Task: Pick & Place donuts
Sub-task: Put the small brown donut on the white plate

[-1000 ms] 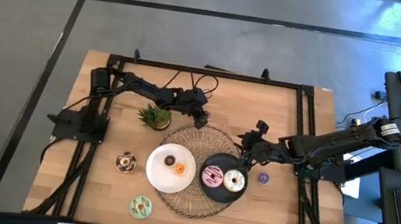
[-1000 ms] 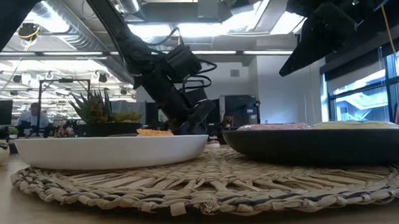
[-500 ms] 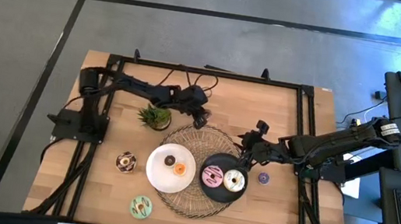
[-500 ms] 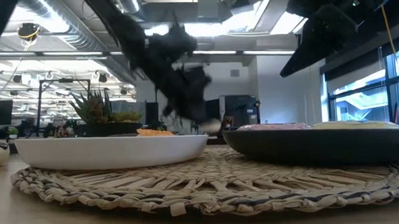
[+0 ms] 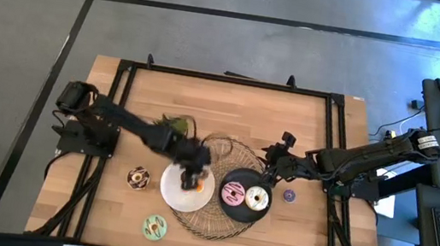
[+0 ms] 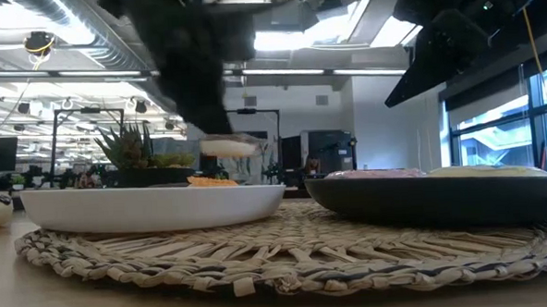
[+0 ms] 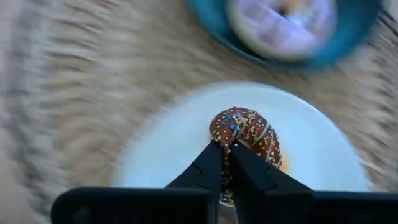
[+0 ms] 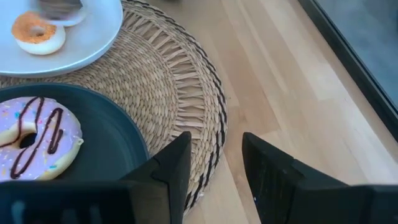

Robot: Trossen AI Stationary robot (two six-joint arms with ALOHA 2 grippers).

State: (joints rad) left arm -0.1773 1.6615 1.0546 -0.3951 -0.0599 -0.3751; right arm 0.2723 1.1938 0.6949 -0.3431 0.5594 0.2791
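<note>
My left gripper (image 5: 192, 171) hangs over the white plate (image 5: 170, 187), shut on a brown-iced donut with sprinkles (image 7: 245, 132). The low view shows that donut's cream underside (image 6: 227, 146) above the plate. An orange donut (image 5: 197, 187) lies on the white plate. A pink donut (image 5: 232, 195) and a cream donut (image 5: 257, 199) lie on the black plate (image 5: 243, 214). My right gripper (image 8: 214, 168) hovers open over the woven mat's right side, beside the black plate, with nothing between its fingers. My left gripper pinches the brown donut at the near part of its ring (image 7: 231, 146) between its two fingers (image 7: 211, 168). The fingers come from above, pointing down. The donut is lifted clear above the white plate.
Both plates stand on a round woven mat (image 5: 228, 154). A purple mini donut (image 5: 288, 195) lies on the wood right of the mat, a brown donut (image 5: 137, 178) left of it, and a green donut (image 5: 155, 227) near the front. A potted plant (image 5: 170, 123) stands behind my left arm.
My left gripper has shut on the brown donut at the mat's far edge. It has lifted it and swung fast toward the table's near edge, and now holds it over the white plate.
</note>
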